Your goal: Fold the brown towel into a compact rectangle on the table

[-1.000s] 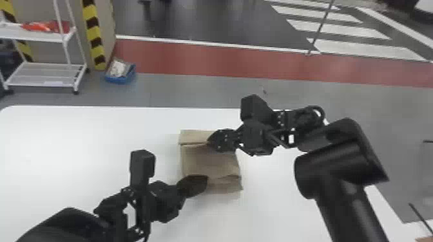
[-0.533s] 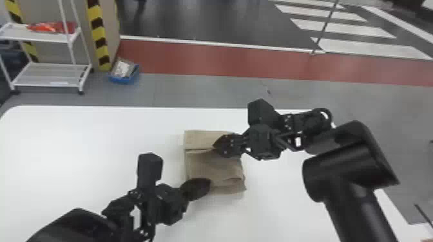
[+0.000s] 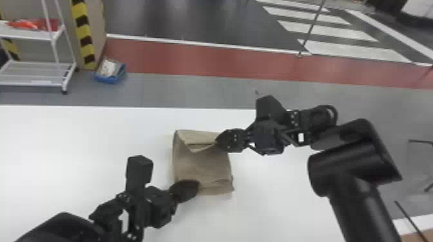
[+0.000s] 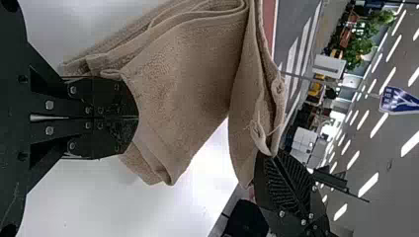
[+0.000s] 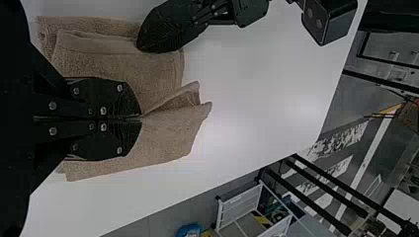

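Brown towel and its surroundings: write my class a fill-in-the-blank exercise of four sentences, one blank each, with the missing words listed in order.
1. The towel is on a table coloured ______.
2. The gripper at the towel's far side in the head view is the robot's ______ one.
3. The left gripper has its fingers ______ (open or shut).
4. Beside the trolley, the tray on the floor is coloured ______.

Missing words: white; right; shut; blue.

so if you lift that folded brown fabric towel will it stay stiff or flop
The brown fabric towel would probably flop: its edge bends softly where the right gripper pinches it. Its rough-looking weave should resist slipping. The layers look loose, so one-corner lifting may open the fold.
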